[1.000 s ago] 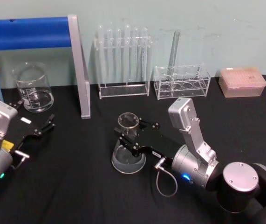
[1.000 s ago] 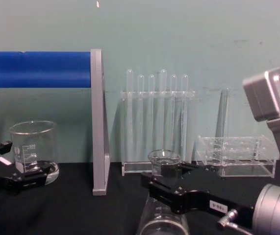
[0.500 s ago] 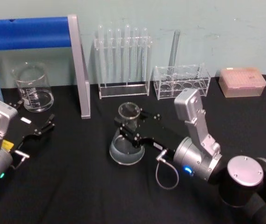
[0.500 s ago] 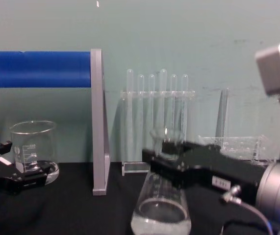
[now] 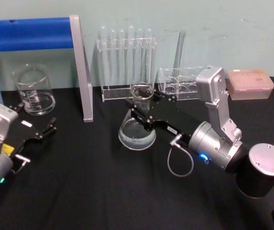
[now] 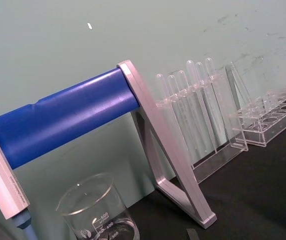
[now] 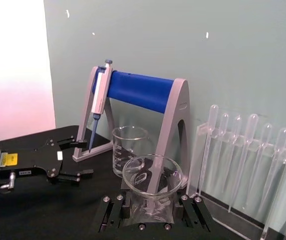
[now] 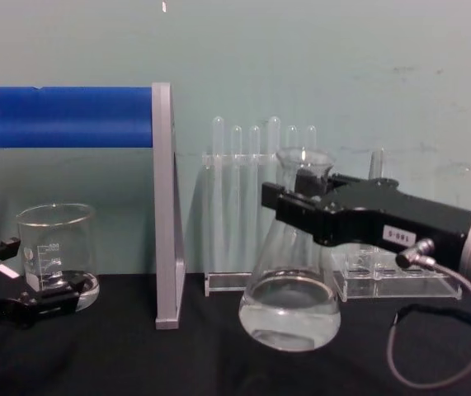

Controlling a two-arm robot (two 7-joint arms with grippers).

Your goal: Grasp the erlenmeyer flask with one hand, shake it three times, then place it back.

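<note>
The erlenmeyer flask (image 5: 137, 125) is clear glass with a little clear liquid in its wide base (image 8: 289, 310). It hangs upright above the black table, in front of the test tube rack. My right gripper (image 5: 142, 108) is shut on the flask's neck just under the flared rim (image 7: 153, 172), reaching in from the right (image 8: 303, 203). At the table's left my left gripper (image 5: 35, 118) rests open and holds nothing; it also appears low at the left in the chest view (image 8: 21, 276) and far off in the right wrist view (image 7: 79, 159).
A glass beaker (image 5: 33, 91) stands at the back left under a blue-barred pipette stand (image 5: 36, 33). A rack of test tubes (image 5: 127, 62), a second clear rack (image 5: 187, 84) and a pink tip box (image 5: 249, 84) line the back edge.
My right gripper has lifted the flask off the table and carried it up and toward the back right. The left arm has not moved.
</note>
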